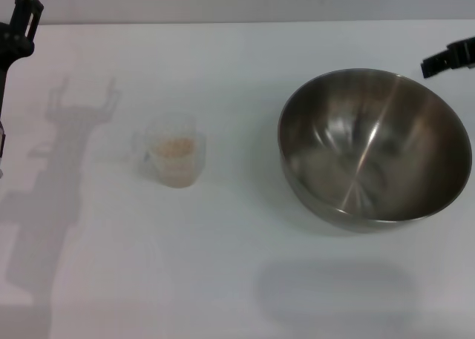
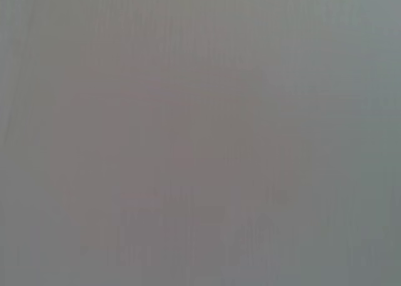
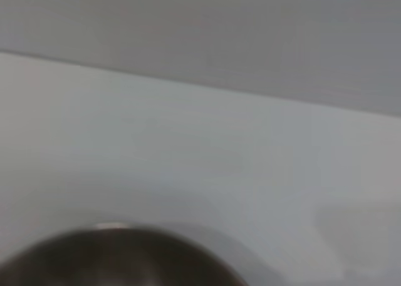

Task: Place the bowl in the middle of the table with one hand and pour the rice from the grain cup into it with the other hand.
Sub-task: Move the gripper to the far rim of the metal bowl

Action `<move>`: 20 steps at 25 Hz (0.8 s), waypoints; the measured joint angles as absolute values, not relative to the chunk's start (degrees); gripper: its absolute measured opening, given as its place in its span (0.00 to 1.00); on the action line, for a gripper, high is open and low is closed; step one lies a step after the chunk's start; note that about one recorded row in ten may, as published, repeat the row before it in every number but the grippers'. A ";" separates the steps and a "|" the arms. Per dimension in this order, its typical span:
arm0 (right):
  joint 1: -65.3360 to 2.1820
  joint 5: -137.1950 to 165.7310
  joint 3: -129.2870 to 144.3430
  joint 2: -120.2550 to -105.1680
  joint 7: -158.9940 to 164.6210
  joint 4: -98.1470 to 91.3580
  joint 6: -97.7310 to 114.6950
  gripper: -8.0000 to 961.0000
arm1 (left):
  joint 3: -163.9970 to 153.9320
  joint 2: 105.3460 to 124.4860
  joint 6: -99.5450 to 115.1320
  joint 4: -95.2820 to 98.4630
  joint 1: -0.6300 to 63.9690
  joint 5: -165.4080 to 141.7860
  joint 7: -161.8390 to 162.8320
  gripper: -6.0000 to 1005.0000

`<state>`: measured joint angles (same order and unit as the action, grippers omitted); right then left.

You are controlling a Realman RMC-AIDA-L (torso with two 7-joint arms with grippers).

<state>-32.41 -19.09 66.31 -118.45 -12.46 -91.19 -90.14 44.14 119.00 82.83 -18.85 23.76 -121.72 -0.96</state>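
The bowl [image 1: 375, 147] sits right on the tabletop [image 1: 223, 265], the grain cup [image 1: 172, 159] holding rice [image 1: 177, 147] well left. Left end effector [image 1: 18, 27] and right end effector [image 1: 449, 57] hover apart; I cannot tell either's opening

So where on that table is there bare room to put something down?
Bare table runs between the cup and the bowl, and along the near edge. The bowl crowds the right side, below the right pincer; the left pincer hangs far left.

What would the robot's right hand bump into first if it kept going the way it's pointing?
Probably the bowl. The right hand sits just past its far rim, pointing inward, and its wrist view shows the bowl's edge close below. How high it hangs above the rim is unclear, so it might pass over.
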 joint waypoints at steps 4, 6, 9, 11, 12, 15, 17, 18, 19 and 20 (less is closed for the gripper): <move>-32.09 -18.84 66.57 -118.60 -13.36 -88.25 -90.11 0.75 | 44.12 119.01 82.79 -18.96 23.87 -121.72 -0.96 0.81; -32.08 -18.83 66.64 -118.61 -13.49 -87.51 -89.94 0.75 | 44.12 119.00 82.79 -18.96 23.88 -121.73 -0.96 0.81; -32.22 -18.80 66.84 -118.70 -14.24 -84.27 -88.95 0.75 | 44.12 118.94 82.83 -18.81 23.90 -121.72 -0.96 0.81; -32.45 -18.80 66.90 -118.73 -14.64 -82.56 -88.34 0.75 | 44.12 118.94 82.83 -18.79 23.90 -121.72 -0.96 0.81; -32.63 -18.79 66.94 -118.73 -14.80 -81.58 -88.03 0.75 | 44.12 118.93 82.76 -18.78 23.87 -121.72 -0.96 0.81; -33.00 -18.75 67.07 -118.74 -15.12 -79.66 -87.46 0.74 | 44.12 118.92 82.76 -18.79 23.79 -121.72 -0.96 0.81; -33.32 -18.69 67.14 -118.74 -15.49 -78.16 -87.00 0.74 | 44.12 118.91 82.76 -18.82 23.73 -121.72 -0.96 0.81; -33.44 -18.66 67.22 -118.74 -15.67 -77.52 -86.76 0.74 | 44.12 118.91 82.76 -18.84 23.70 -121.72 -0.96 0.81; -33.63 -18.60 67.82 -118.74 -15.89 -76.45 -86.31 0.74 | 44.12 118.91 82.76 -18.88 23.66 -121.73 -0.96 0.81; -33.63 -18.60 67.82 -118.74 -15.89 -76.45 -86.31 0.74 | 44.12 118.91 82.76 -18.88 23.66 -121.73 -0.96 0.81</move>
